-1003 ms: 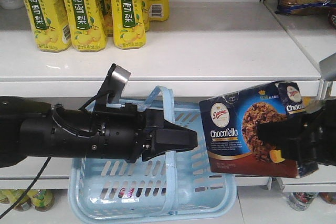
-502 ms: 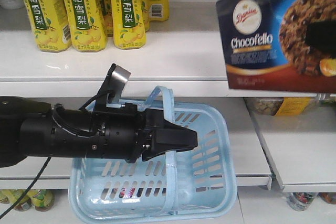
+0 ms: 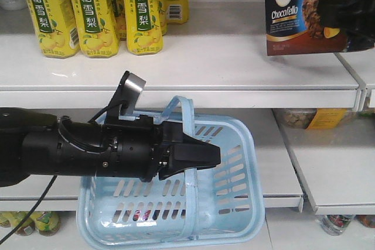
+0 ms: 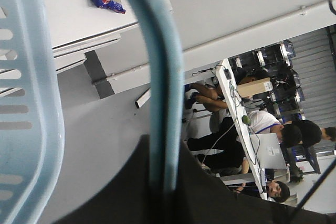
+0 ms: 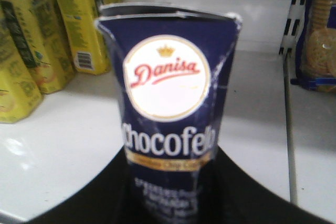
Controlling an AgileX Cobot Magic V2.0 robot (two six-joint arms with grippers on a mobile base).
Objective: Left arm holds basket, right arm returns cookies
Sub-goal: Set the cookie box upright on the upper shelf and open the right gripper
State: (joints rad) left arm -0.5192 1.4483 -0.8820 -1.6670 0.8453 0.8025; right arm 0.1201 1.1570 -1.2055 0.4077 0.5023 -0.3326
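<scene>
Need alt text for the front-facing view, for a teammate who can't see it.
The right gripper holds the Chocofello carton above the upper shelf. The left gripper holds the light blue basket by its handle.

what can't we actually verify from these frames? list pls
- Whether the Chocofello carton touches the upper shelf: front view hides its underside; right wrist view is blurred low down.
- Right pincer: cut off by the front view's right edge, only a dark shape across the carton.
- Basket contents: slotted walls and the left arm block the inside.
</scene>
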